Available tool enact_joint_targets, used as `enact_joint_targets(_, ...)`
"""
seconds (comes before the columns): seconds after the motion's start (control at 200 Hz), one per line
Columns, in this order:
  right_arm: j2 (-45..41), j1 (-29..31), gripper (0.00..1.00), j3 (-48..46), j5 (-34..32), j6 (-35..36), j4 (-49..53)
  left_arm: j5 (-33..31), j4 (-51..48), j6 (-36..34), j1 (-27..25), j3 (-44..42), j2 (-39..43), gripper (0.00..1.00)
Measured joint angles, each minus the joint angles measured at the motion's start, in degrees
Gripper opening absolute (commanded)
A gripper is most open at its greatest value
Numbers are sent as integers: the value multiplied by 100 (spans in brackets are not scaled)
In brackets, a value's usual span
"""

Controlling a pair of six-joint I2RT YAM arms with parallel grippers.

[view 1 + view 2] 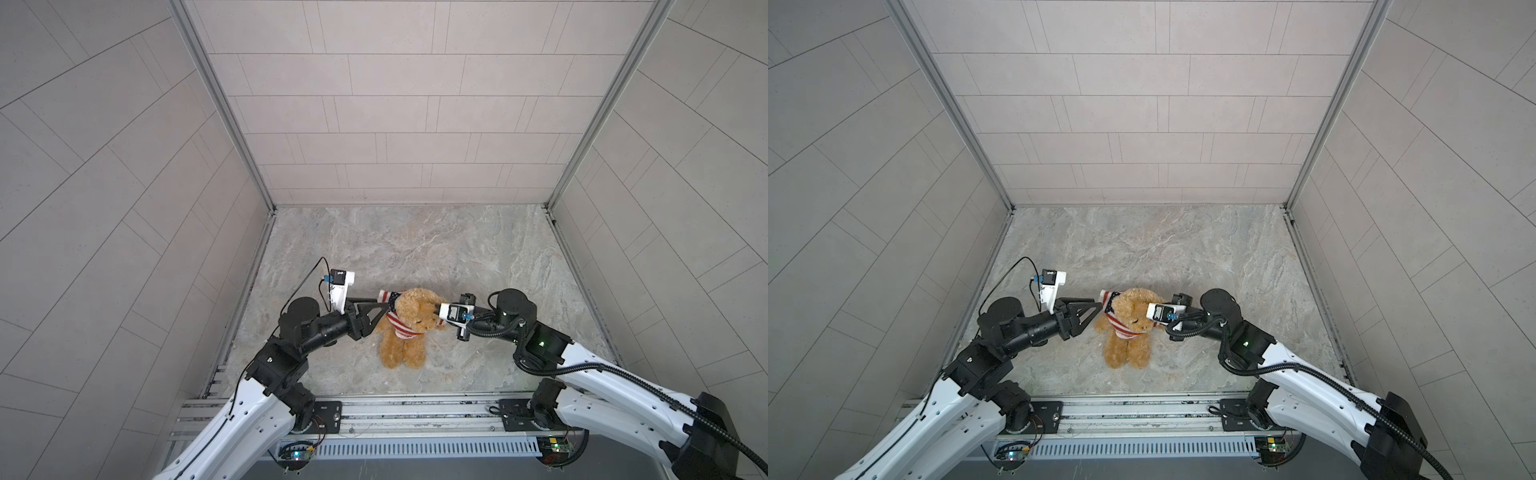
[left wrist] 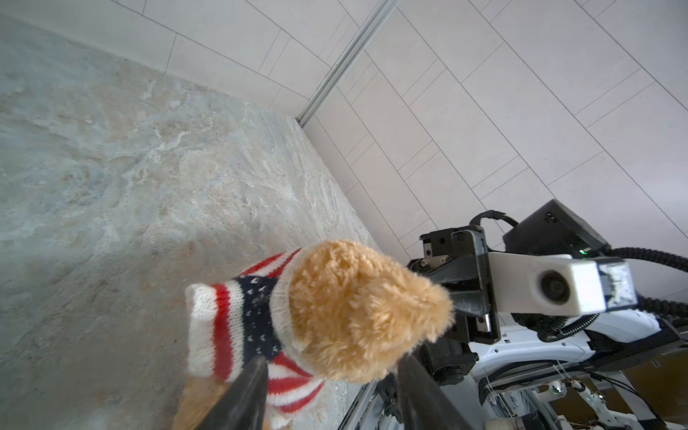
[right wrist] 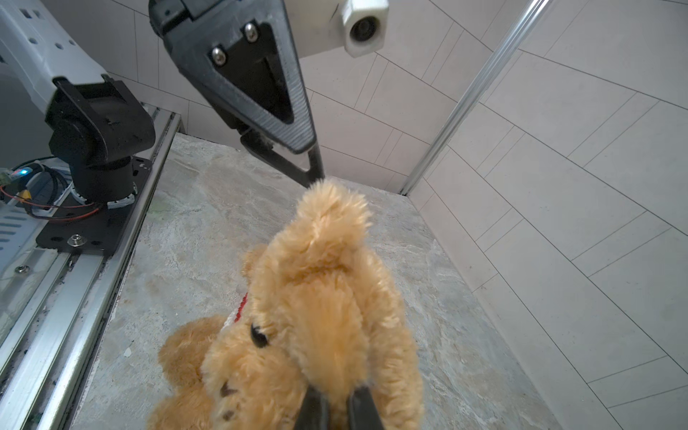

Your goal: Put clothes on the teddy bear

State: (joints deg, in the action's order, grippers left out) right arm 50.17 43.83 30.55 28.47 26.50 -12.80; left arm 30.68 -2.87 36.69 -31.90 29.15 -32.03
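Observation:
The teddy bear sits on its bottom near the middle front of the table, legs toward the front rail. A red-and-white striped sweater with a navy starred patch is bunched round its neck and shoulders, and one sleeve sticks out to the left. My left gripper is open, its fingers either side of the sweater and the back of the head. My right gripper is shut on the fur of the bear's head, at an ear.
The marble-patterned table is walled on three sides by tiled panels. A metal rail with both arm bases runs along the front edge. In the right wrist view the left arm's finger hangs just beyond the bear.

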Motion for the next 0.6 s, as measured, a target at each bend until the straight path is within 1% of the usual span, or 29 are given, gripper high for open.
enact_joint_targets(0.08, 96, -2, 0, 28, 83, 52, 4, -2, 76, -13, -175, 57, -111, 62)
enact_joint_targets(0.225, 188, -2, 0, 59, 173, 92, -4, -127, 216, -74, -765, 199, -525, 62)
enact_joint_targets(0.27, 205, -2, 0, 68, 195, 96, 2, -184, 223, -92, -901, 249, -656, 61)
enact_joint_targets(0.31, 216, -2, 0, 76, 214, 101, 11, -225, 249, -120, -1014, 275, -765, 58)
enact_joint_targets(0.43, 221, -2, 0, 85, 247, 116, 55, -415, 271, -188, -1158, 345, -1034, 42)
enact_joint_targets(0.471, 221, -2, 0, 87, 249, 116, 70, -490, 291, -205, -1178, 361, -1108, 34)
enact_joint_targets(0.521, 216, -2, 0, 87, 236, 114, 90, -579, 319, -140, -1189, 367, -1185, 21)
enact_joint_targets(0.596, 201, -2, 0, 90, 205, 101, 142, -675, 319, -166, -1204, 380, -1272, 7)
